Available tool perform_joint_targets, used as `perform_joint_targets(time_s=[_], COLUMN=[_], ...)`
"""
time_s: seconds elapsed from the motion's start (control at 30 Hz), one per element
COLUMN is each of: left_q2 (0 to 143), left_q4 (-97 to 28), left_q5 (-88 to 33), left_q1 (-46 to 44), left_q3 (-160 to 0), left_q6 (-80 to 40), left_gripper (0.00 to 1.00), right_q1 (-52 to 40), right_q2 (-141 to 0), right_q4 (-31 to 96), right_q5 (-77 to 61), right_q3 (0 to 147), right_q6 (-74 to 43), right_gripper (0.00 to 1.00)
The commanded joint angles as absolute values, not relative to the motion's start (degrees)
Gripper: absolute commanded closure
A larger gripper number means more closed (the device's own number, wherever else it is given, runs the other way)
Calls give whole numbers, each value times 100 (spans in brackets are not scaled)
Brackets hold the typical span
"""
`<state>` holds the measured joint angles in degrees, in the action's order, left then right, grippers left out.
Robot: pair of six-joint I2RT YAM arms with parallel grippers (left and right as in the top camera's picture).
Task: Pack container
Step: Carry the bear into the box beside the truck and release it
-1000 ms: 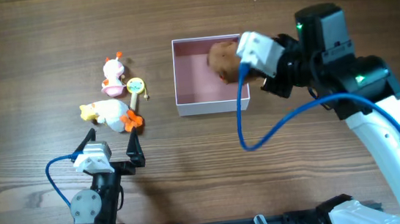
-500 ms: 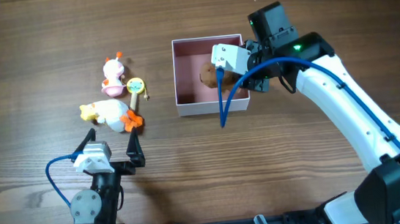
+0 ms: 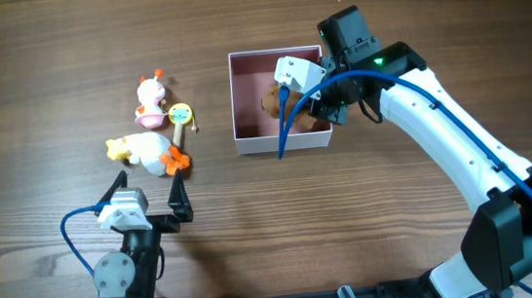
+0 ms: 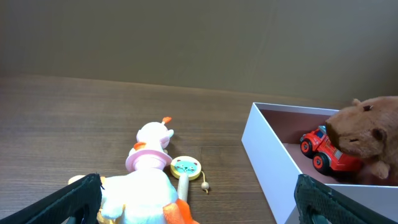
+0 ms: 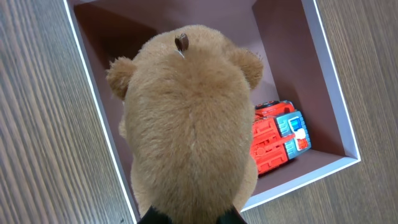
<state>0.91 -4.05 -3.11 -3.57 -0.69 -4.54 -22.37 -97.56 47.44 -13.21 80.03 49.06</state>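
A: Where does the container [image 3: 256, 143] sit?

B: On the wooden table [image 3: 41, 53], at about 12 o'clock from its middle in the overhead view. It is open-topped, with white walls and a pink inside.

A: And the right gripper [image 3: 292, 90]?

B: It reaches over the container from 3 o'clock. In the right wrist view its dark fingers [image 5: 151, 216] pinch a brown plush [image 5: 186, 118] from both sides, up at the box's rim.

A: Anything else in there?

B: A red toy truck [image 5: 277, 137], touching the plush at its 3 o'clock in the right wrist view, close to a corner of the box.

A: The left gripper [image 3: 148, 185]?

B: It is spread wide and holds nothing, near the table's 7 o'clock edge. Its fingers [image 4: 84, 196] frame the left wrist view at either side.

A: What lies outside the box?

B: Three toys at the container's 9 o'clock, well apart from it: a white duck [image 3: 147, 153] with orange feet, a pink-and-white figure [image 3: 151, 103] at the duck's 12 o'clock, and a yellow rattle [image 3: 181, 115] just beside both.
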Motion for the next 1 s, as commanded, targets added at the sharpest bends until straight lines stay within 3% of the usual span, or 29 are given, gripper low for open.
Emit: perform_joint_targets(time_s=[0.0, 0.83, 0.87, 0.93, 0.97], left_q2=[75, 82, 82, 82, 82], left_q4=[-410, -410, -410, -412, -410], left_q5=[-403, -403, -403, -403, -403], left_q1=[-305, -305, -305, -305, -305], left_q3=[-34, -34, -34, -32, -34], left_q6=[-342, -342, -342, -342, -342], left_gripper=[0, 0, 0, 0, 0], right_q1=[-2265, -2268, -2268, -2268, -2268], right_q2=[-9959, -10565, -10565, -10565, -10565], right_q4=[4825, 4838, 4825, 4825, 4823], right_q5=[-1286, -1094, -1094, -1096, -1096], right_q3=[8014, 8014, 8014, 8014, 8014], right_q6=[4963, 5096, 5094, 5078, 5057], right_gripper=[96, 96, 90, 65, 60])
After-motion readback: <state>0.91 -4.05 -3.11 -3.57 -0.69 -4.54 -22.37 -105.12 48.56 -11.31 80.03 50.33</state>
